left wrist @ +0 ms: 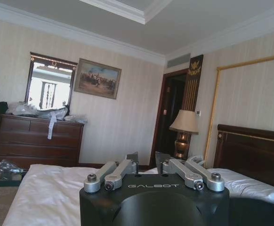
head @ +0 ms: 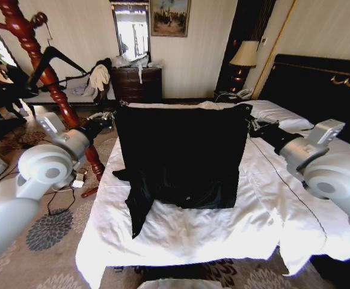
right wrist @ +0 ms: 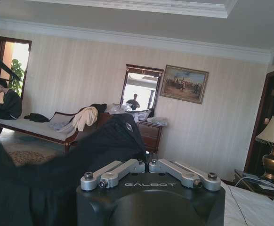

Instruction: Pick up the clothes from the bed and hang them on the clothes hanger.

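Our left gripper [head: 110, 118] was opening at one top corner and our right gripper [head: 251, 127] pinched the other top corner of the clothes [head: 181, 156], stretched between their fingers above the bed [head: 271, 223].

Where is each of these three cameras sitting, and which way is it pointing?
Head view: on the robot's head, looking down at the bed and the clothes stretched between the left gripper and right gripper; both arms show.
Left wrist view: on the left wrist, facing the dresser wall; its gripper shows.
Right wrist view: on the right wrist, facing that wall; its gripper shows.
Both wrist views share the mirror and painting.
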`<state>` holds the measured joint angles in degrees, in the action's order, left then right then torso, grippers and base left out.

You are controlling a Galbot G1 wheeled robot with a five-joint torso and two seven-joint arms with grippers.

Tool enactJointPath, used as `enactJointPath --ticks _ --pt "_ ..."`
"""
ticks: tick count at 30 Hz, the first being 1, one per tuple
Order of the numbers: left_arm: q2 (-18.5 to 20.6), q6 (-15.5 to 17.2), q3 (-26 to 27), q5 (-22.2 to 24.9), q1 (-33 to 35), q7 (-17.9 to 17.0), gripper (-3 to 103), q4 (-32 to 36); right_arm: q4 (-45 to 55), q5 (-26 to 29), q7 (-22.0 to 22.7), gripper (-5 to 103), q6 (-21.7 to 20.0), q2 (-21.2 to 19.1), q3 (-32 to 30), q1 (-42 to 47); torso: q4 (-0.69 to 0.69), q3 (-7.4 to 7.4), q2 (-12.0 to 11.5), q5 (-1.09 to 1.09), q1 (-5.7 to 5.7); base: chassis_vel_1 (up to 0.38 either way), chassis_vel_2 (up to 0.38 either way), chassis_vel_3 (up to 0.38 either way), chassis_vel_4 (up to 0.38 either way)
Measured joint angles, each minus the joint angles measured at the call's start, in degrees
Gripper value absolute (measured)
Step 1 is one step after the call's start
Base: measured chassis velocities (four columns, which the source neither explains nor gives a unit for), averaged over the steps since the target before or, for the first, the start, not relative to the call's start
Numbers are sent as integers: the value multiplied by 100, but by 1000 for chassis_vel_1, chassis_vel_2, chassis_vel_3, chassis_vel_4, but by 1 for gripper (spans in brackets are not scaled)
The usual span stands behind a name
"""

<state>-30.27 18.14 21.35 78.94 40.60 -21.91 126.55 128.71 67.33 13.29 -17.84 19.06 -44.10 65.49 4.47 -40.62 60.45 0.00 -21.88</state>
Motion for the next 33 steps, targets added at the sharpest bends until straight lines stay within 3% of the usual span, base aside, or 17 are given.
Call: enactJointPath --ticks 1,5,7,10,13,19,21,25,29,33 --pt "15 0 52 -3 73 1 27 40 2 -36 -10 0 8 -12 0 5 -1 0 0 0 0 0 0 0 0" --pt "58 -21 230 -61 324 -4 49 183 44 -156 -39 0 37 -52 -12 33 0 0 0 0 0 0 0 0 0" --pt "58 -28 250 -78 358 -6 49 200 56 -160 -39 0 38 -55 -21 43 0 0 0 0 0 0 0 0 0" --pt "46 -75 365 -209 600 -32 65 352 105 -201 -39 0 37 -73 -76 151 0 0 0 -1 0 0 0 0 0" --pt "41 -91 452 -253 749 -43 71 442 114 -219 -39 0 35 -73 -97 206 1 0 0 0 0 0 0 0 0" --pt "45 -101 1319 -351 1603 -70 97 763 143 -301 -29 0 33 -51 -177 418 0 1 0 -2 0 0 0 0 0" --pt "115 -84 1844 -293 1914 -72 100 904 151 -335 -29 0 32 -44 -179 453 -2 0 0 -1 1 0 0 0 0" --pt "323 2 2287 -108 1994 -138 100 1026 164 -336 -26 0 33 -47 -194 469 -1 1 0 -1 1 0 0 0 0" --pt "603 118 2377 197 1621 -321 100 1020 203 -334 -20 0 35 -54 -261 559 0 1 0 0 1 0 0 0 0" --pt "812 29 2224 529 976 -350 100 782 247 -373 -12 0 54 -24 -322 660 2 1 0 0 0 0 0 0 0"
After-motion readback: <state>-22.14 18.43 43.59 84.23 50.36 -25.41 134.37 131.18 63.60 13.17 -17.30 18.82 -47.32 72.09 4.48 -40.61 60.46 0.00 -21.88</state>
